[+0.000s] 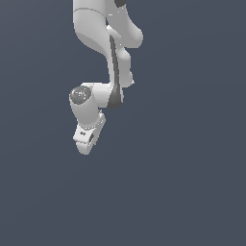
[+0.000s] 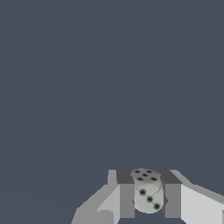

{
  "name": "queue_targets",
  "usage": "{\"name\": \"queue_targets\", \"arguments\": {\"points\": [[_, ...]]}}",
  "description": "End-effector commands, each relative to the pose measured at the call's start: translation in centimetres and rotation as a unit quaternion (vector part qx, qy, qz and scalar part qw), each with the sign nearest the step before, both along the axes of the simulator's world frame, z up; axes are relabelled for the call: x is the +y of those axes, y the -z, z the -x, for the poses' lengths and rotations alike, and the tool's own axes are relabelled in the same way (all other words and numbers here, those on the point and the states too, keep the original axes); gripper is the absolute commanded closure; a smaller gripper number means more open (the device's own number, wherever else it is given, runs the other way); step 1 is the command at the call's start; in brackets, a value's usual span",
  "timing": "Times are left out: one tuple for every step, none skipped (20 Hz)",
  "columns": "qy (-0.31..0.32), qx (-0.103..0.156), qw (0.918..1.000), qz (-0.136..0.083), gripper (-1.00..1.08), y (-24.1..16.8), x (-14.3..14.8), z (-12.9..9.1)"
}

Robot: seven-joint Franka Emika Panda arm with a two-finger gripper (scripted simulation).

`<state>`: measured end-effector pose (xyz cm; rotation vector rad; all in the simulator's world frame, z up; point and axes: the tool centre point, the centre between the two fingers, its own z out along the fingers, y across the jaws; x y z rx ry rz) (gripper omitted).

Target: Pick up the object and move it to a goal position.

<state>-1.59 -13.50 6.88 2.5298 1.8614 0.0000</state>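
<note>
While the wrist view looks past the fingers [image 2: 127, 200], the jaws are clenched on a pale die [image 2: 148, 190] with black pips, held squarely between them; in the exterior view, the white Panda arm [image 1: 113, 57] hangs over plain grey-blue ground.

Plain dark slate-blue backdrop [image 1: 192, 168] (flat, featureless), even light.

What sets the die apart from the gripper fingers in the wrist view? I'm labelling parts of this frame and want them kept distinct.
The die is rounded and pale with black pips; the fingers are flat-sided grey blocks with no marks. The die is one small piece, while the fingers are a pair, one on each side of it. The die sits between them, held; the fingers press against its sides. Both are light grey-white against the dark blue-grey background.
</note>
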Motion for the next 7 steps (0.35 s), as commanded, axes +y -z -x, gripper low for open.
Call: {"name": "queue_targets", "arguments": {"points": [[-0.001, 0.0, 1.0, 0.0, 1.08, -0.27, -0.97, 0.11], [-0.001, 0.0, 1.0, 0.0, 1.08, -0.33, -1.21, 0.12], [-0.001, 0.0, 1.0, 0.0, 1.08, -0.38, -1.39, 0.12], [-0.001, 0.0, 1.0, 0.0, 1.08, -0.41, -1.49, 0.11], [-0.001, 0.0, 1.0, 0.0, 1.08, -0.42, -1.52, 0.08], [-0.001, 0.0, 1.0, 0.0, 1.08, -0.4, -1.49, 0.04], [-0.001, 0.0, 1.0, 0.0, 1.08, -0.4, -1.46, 0.03]]}}
